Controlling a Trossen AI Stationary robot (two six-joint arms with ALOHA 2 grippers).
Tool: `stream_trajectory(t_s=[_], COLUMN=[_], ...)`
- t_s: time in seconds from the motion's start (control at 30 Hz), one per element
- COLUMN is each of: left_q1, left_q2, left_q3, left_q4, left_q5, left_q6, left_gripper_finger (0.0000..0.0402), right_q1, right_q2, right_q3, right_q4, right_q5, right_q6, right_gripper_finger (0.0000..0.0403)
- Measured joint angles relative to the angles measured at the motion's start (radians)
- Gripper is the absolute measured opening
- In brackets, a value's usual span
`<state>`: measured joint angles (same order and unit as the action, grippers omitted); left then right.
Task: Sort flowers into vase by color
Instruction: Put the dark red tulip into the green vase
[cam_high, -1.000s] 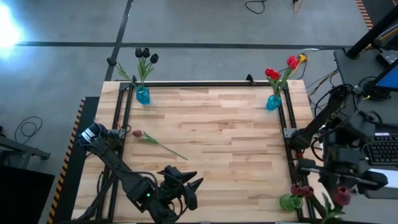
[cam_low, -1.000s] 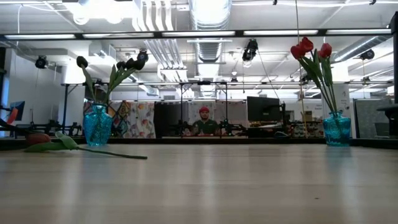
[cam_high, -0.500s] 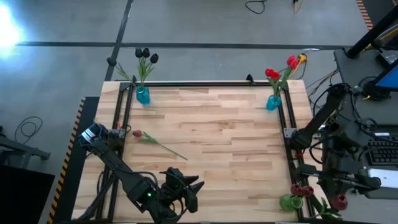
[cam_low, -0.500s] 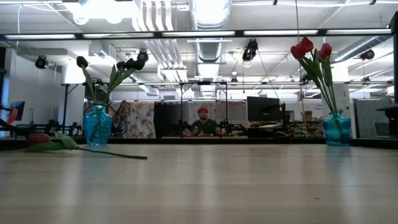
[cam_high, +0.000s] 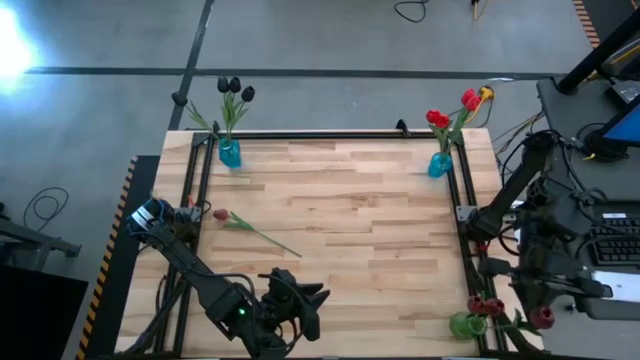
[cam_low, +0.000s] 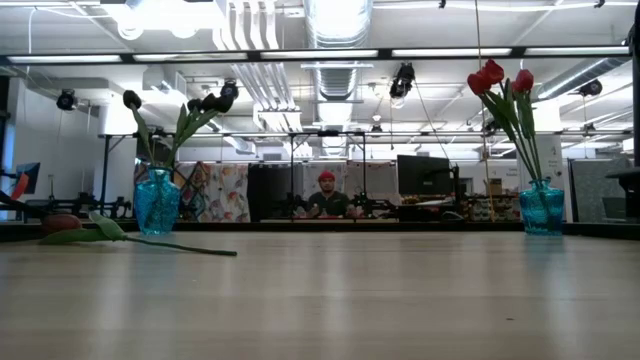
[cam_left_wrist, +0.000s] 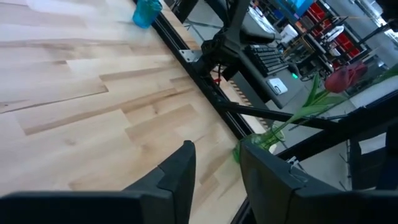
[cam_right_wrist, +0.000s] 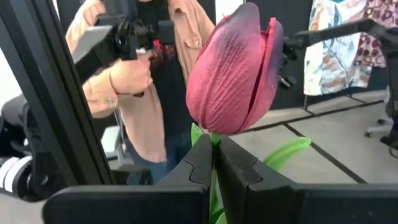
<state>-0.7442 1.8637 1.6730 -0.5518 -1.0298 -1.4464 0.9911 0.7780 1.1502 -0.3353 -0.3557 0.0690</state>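
Observation:
My right gripper (cam_right_wrist: 216, 163) is shut on a dark red tulip (cam_right_wrist: 233, 68), beyond the table's right edge and beside the green vase (cam_high: 463, 325), which holds red flowers (cam_high: 480, 305). The same tulip (cam_high: 541, 318) shows in the high view. A red tulip (cam_high: 220, 214) lies flat on the table at the left, its stem (cam_high: 270, 240) pointing toward the middle. My left gripper (cam_left_wrist: 214, 180) hovers open over the table's near edge, with nothing between its fingers. Dark tulips stand in the far-left blue vase (cam_high: 229, 152). Red tulips stand in the far-right blue vase (cam_high: 440, 163). My right gripper pinches the tulip's thin green stem (cam_right_wrist: 214, 144) between its two fingers, just under the head. The fingers reach out level. The head stands free past the fingertips, and the flower is clear of the table and of the green vase.
A black frame rail (cam_high: 462, 215) runs along the table's right side, with a keyboard (cam_high: 615, 240) and other gear beyond it. A person (cam_right_wrist: 143, 74) holding a device stands behind the right arm, and another person (cam_low: 328, 195) sits far off beyond the table.
My right gripper has sunk and swung a little toward the green vase, carrying the dark red tulip with it, still shut on the stem. The tulip on the table has not moved.

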Motion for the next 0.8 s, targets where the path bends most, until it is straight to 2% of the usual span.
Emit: stream_trajectory(t_s=[0.23, 0.8], left_q1=[0.000, 0.030], left_q2=[0.000, 0.000], left_q3=[0.000, 0.000], left_q4=[0.000, -0.002], left_q5=[-0.001, -0.001], left_q6=[0.011, -0.003], left_gripper_finger=[0.0111, 0.0111], right_q1=[0.019, 0.133], right_q2=[-0.018, -0.018], right_q3=[-0.017, -0.147], right_q4=[-0.074, -0.072], right_q5=[0.050, 0.069], right_q6=[-0.052, -0.077], right_gripper_finger=[0.0009, 0.0009])
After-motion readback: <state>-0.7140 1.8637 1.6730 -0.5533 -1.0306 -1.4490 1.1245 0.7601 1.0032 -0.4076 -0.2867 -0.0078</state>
